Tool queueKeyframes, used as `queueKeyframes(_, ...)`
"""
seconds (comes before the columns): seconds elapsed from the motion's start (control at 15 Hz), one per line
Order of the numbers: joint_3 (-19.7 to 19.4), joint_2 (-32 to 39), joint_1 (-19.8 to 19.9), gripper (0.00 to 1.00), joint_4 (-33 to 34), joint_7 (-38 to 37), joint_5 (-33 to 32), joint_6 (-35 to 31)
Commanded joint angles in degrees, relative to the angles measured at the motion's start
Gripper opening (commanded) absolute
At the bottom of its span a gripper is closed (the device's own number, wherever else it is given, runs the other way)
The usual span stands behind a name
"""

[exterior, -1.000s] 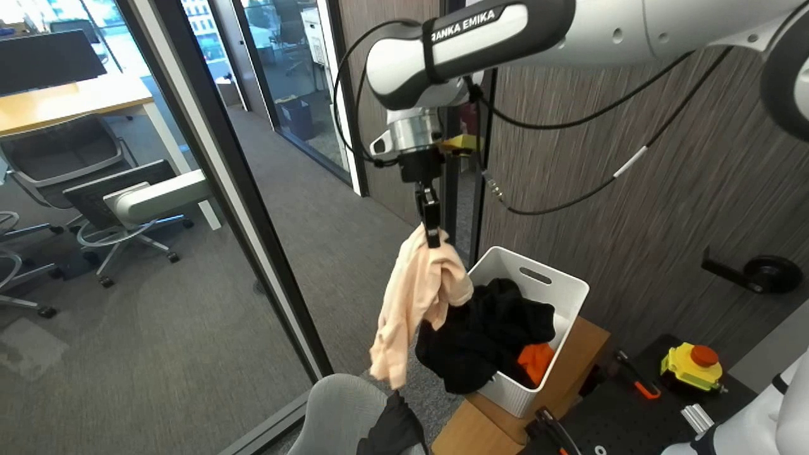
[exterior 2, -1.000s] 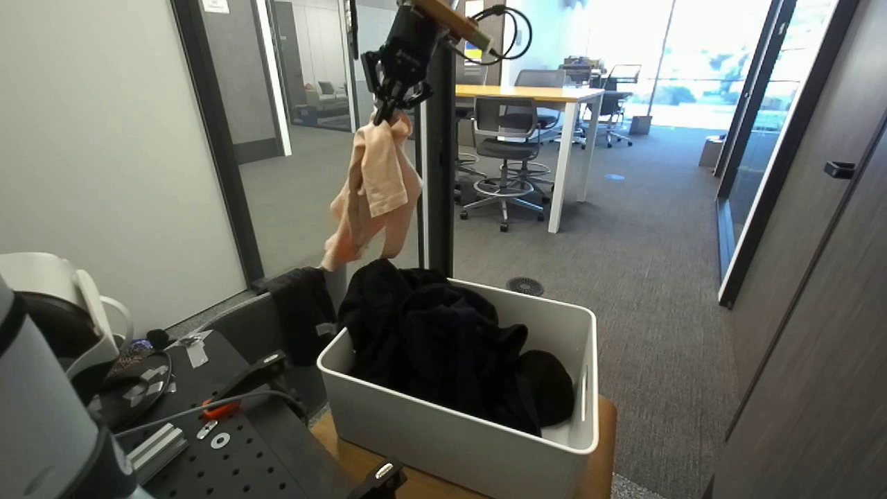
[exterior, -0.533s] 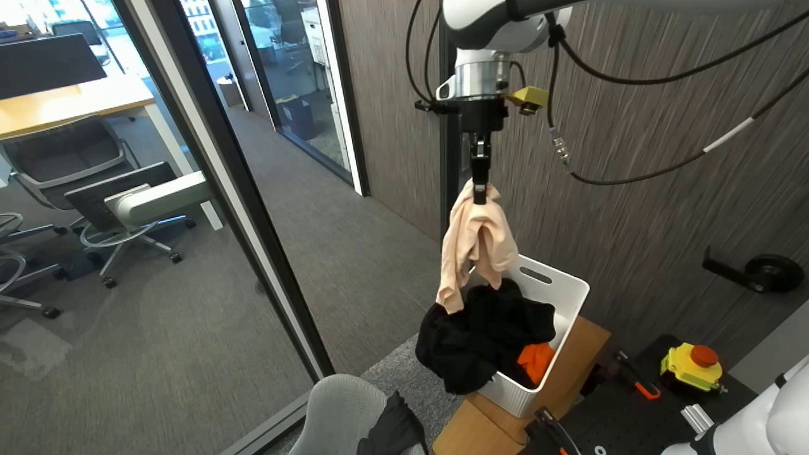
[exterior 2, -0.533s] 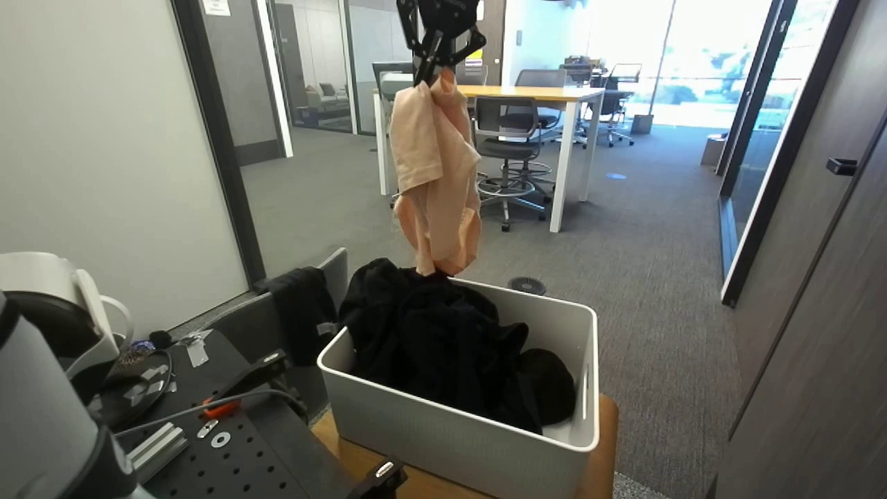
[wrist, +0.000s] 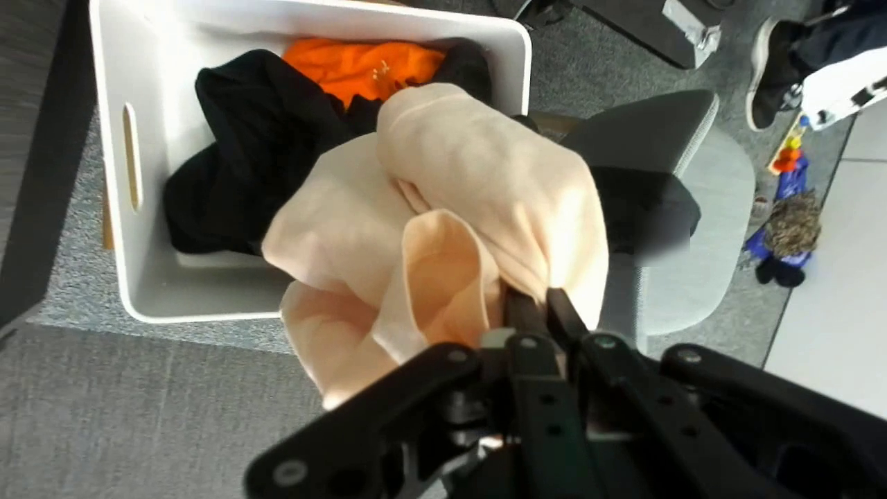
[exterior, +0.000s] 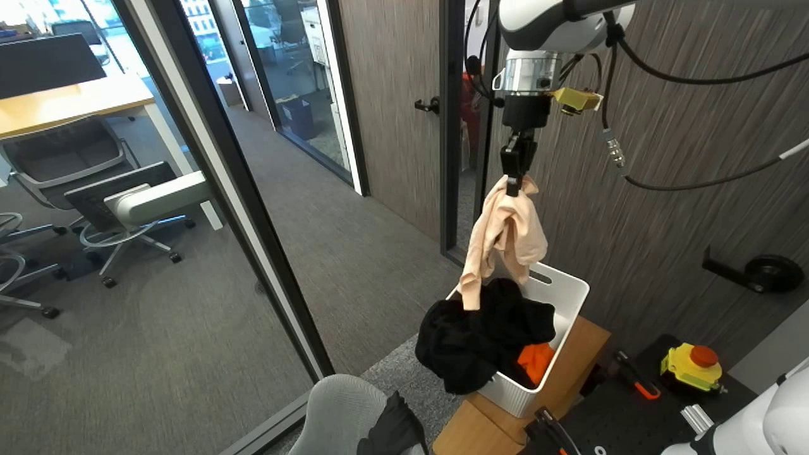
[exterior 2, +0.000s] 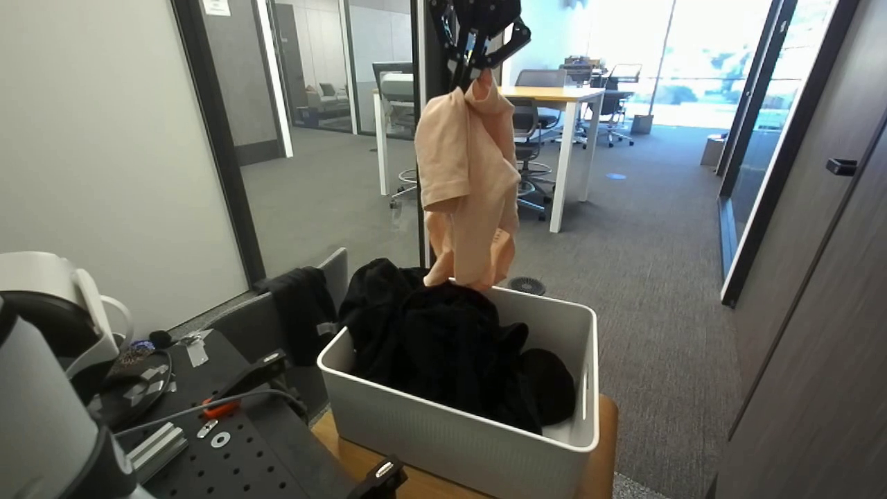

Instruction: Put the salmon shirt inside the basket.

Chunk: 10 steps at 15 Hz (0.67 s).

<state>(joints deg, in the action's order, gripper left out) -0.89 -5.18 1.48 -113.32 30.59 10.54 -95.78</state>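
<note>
The salmon shirt hangs from my gripper in both exterior views: the shirt (exterior: 505, 230) (exterior 2: 466, 163) is bunched at the top and drapes down. My gripper (exterior: 514, 184) (exterior 2: 468, 77) is shut on its upper part. The white basket (exterior: 564, 292) (exterior 2: 450, 419) stands below, holding black clothes (exterior: 486, 335) (exterior 2: 443, 339) and an orange cloth (exterior: 536, 360). The shirt hangs over the basket's back side, its lower end near the black clothes. In the wrist view the shirt (wrist: 485, 166) covers part of the basket (wrist: 156, 294); the gripper (wrist: 537, 301) pinches its folds.
The basket rests on a brown box (exterior: 584, 341). A grey chair (exterior: 344, 411) with a black cloth (exterior: 395, 426) stands beside it. A black work surface (exterior 2: 242, 450) with tools and a yellow emergency stop (exterior: 692, 366) are near the robot base. A wood-panelled door (exterior: 644, 189) stands behind.
My gripper has carried the shirt rightward in both exterior views, from beside the basket to over its back part. The basket and its clothes have not moved.
</note>
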Motion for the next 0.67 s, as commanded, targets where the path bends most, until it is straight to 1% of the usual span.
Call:
queueKeyframes(0.0, -0.66, -3.52, 0.12, 0.06, -6.07, -9.20, -1.58, -7.10)
queueKeyframes(0.2, -1.15, -4.46, 0.53, 0.06, -10.36, -16.83, -2.59, -12.26)
queueKeyframes(0.6, -2.47, -2.10, 2.79, 0.06, -17.30, -31.35, -6.97, -23.44)
